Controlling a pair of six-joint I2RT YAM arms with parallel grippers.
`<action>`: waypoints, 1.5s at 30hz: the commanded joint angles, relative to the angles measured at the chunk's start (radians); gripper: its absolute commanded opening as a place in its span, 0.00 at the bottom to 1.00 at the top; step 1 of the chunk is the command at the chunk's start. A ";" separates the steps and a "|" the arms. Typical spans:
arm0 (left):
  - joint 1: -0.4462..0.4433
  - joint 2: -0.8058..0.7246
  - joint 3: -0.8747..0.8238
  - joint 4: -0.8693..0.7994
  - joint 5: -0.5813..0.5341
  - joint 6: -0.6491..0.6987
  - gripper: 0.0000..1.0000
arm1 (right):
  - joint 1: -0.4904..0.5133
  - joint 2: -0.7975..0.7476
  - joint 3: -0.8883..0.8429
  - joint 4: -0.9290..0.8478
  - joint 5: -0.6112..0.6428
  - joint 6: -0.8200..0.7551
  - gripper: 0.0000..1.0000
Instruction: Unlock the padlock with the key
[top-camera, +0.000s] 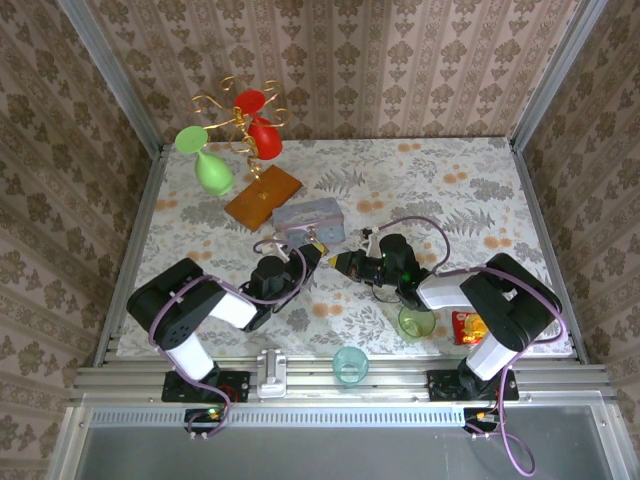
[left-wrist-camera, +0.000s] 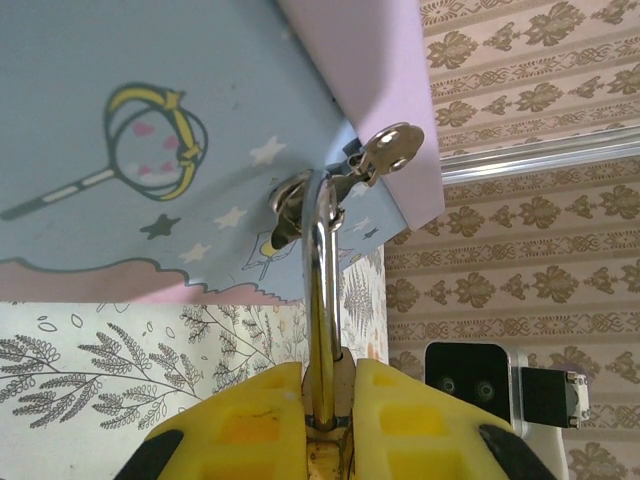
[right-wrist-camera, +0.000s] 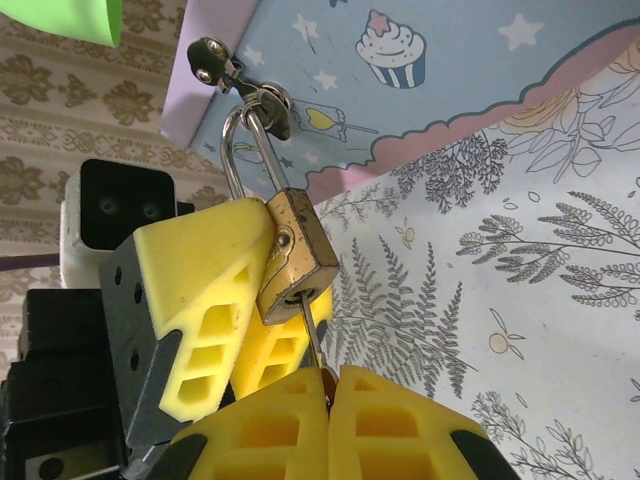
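Left gripper (left-wrist-camera: 328, 392): yellow ribbed fingers closed narrowly on the body of the small brass-gold padlock (right-wrist-camera: 298, 255), which sits just beside the pale blue cartoon-printed tin (right-wrist-camera: 470, 80) resting on the floral-print table (right-wrist-camera: 530, 300). The padlock's thin silver U-shaped shackle (left-wrist-camera: 322, 290) passes through the small metal hasp loop (right-wrist-camera: 265, 100) at the tin's edge; one leg is hidden behind a yellow finger, so I cannot tell whether it is latched. Right gripper (right-wrist-camera: 328, 400): yellow fingers pressed together on the slim silver key (right-wrist-camera: 311, 335), blade entering the keyhole in the padlock's bottom face.
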 joint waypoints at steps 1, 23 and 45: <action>-0.046 0.002 0.009 0.068 0.091 -0.002 0.00 | -0.015 -0.022 0.043 -0.029 0.030 -0.033 0.00; -0.082 0.063 0.013 0.080 0.069 -0.010 0.00 | -0.040 0.004 0.047 -0.008 -0.028 0.024 0.00; -0.081 0.081 0.044 0.079 0.097 -0.022 0.00 | 0.030 -0.065 0.069 -0.243 0.132 -0.105 0.00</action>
